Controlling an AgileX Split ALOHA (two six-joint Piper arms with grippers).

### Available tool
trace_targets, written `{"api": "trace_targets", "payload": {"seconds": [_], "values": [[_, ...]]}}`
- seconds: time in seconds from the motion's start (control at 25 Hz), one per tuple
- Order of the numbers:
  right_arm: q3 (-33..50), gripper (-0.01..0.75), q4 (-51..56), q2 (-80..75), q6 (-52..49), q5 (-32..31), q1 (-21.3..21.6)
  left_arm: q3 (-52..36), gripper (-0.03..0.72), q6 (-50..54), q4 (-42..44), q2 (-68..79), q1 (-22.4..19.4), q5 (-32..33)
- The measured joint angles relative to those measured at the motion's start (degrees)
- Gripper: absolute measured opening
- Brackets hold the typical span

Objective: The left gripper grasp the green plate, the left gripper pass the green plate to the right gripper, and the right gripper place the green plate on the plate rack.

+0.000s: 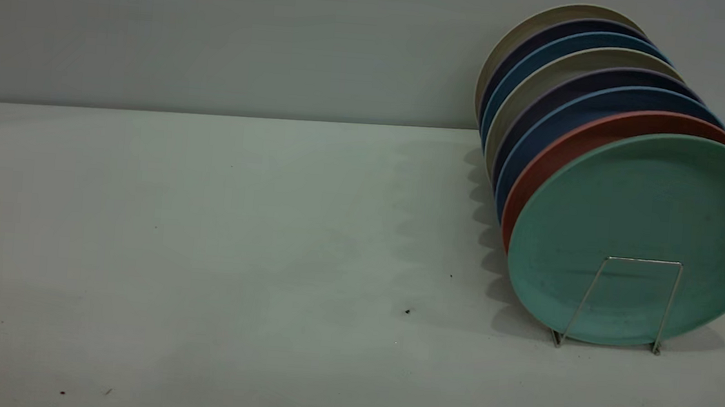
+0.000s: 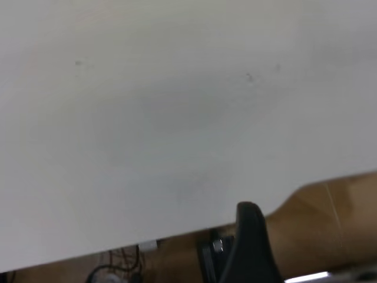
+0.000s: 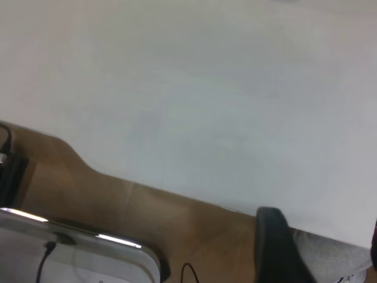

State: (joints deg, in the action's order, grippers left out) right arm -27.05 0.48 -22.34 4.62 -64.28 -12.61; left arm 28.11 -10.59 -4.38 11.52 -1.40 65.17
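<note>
White tabletop (image 1: 203, 249) stretches bare across the left and middle of the exterior view, with neither arm showing there. At the right, the silver wire plate rack (image 1: 620, 301) holds a row of plates on edge. The green plate (image 1: 641, 238) stands upright at the front, just before a salmon-pink plate (image 1: 553, 160), with blue plates (image 1: 550, 124) and beige ones behind. Each wrist view shows only one dark fingertip, left (image 2: 250, 247) and right (image 3: 277, 247), over the table edge; both grippers are open.

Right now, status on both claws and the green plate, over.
Neither claw over the table in the exterior view. Green plate upright in the plate rack, frontmost, salmon-pink plate behind it. Nothing in the way.
</note>
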Motion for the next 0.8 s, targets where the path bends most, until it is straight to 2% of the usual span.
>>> {"api": "trace_targets", "payload": {"seconds": [0.2,0.48,0.64,0.8], "values": [[0.0,0.364,0.15,2.31,0.0,0.07,1.45,-0.19,0.581,4.41,1.69,-0.96,0.07,-0.39],[0.0,0.312,0.19,14.63,0.0,-0.05,11.07,-0.19,0.581,5.34,1.69,-0.96,0.18,-0.4],[0.0,0.279,0.29,22.16,0.0,-0.29,11.66,-0.19,0.581,5.34,1.69,-0.96,0.24,-0.4],[0.0,0.246,0.29,23.27,0.0,-0.66,11.66,-0.19,0.581,5.34,1.69,-1.88,0.24,-0.4]]}}
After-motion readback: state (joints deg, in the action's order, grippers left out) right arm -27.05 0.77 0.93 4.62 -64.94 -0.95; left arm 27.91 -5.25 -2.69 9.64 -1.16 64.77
